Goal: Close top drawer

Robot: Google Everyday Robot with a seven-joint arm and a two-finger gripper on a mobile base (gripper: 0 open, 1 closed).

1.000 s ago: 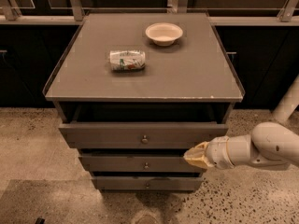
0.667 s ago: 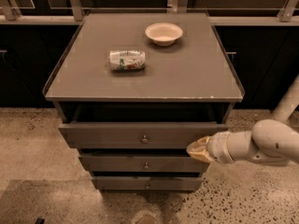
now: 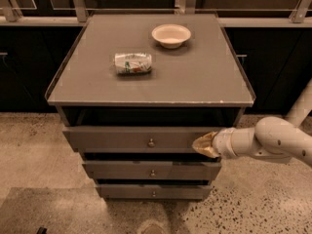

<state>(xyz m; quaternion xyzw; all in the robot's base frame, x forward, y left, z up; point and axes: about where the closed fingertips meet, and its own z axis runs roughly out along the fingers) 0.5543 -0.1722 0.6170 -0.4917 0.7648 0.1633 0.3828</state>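
Note:
The top drawer (image 3: 122, 139) is the widest drawer of the grey-brown cabinet, with a small round knob (image 3: 151, 143) at its front's centre. It stands pulled out a little, with a dark gap under the cabinet top. My gripper (image 3: 204, 144) comes in from the right on a white arm. Its tan fingers are together in a point at the right end of the top drawer's front and hold nothing.
A crushed can (image 3: 132, 63) and a white bowl (image 3: 171, 35) sit on the cabinet top (image 3: 204, 82). Two narrower drawers (image 3: 152, 171) lie below, also slightly out. The floor is speckled. Dark cabinets and a railing stand behind.
My gripper has moved in level toward the cabinet, to the right end of the top drawer's front. The drawer has hardly moved.

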